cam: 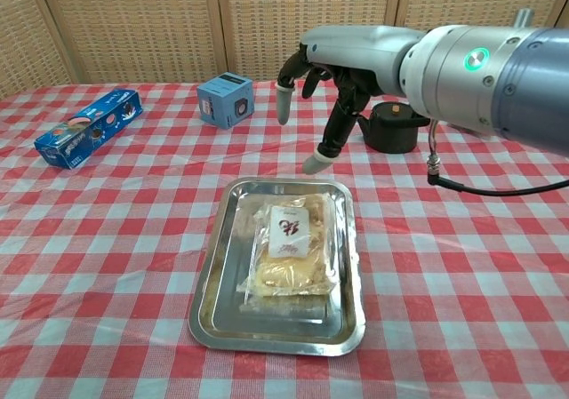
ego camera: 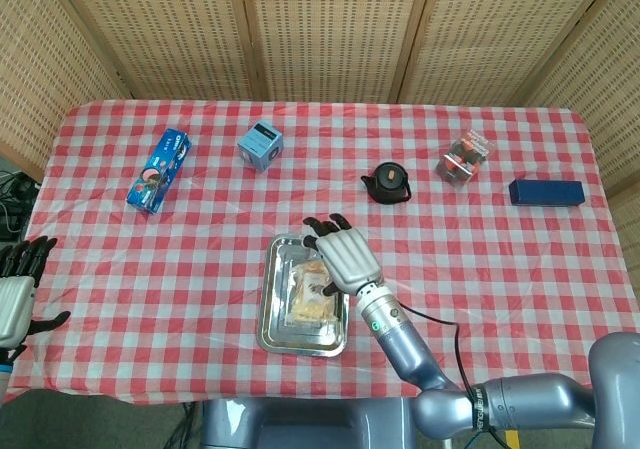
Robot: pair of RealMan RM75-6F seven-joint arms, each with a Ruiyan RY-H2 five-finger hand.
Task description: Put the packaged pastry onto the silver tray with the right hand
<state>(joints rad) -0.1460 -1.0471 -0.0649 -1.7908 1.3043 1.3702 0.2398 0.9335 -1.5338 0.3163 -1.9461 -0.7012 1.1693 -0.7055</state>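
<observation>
The packaged pastry [cam: 286,250], a clear bag with yellowish pastry and a white label, lies flat inside the silver tray [cam: 222,275]. From the head view the pastry [ego camera: 306,297] shows partly under my hand, in the tray [ego camera: 275,314]. My right hand [cam: 324,97] hovers above the tray's far end with fingers spread, holding nothing. In the head view that right hand [ego camera: 343,254] covers the tray's upper right. My left hand [ego camera: 16,289] hangs at the far left table edge, fingers apart, empty.
A blue snack box [cam: 89,126] lies at the far left. A small blue cube box [cam: 226,99] stands behind the tray. A black teapot [cam: 392,125] sits behind my right arm. A clear packet [ego camera: 465,158] and a dark blue box [ego camera: 545,191] are at the right.
</observation>
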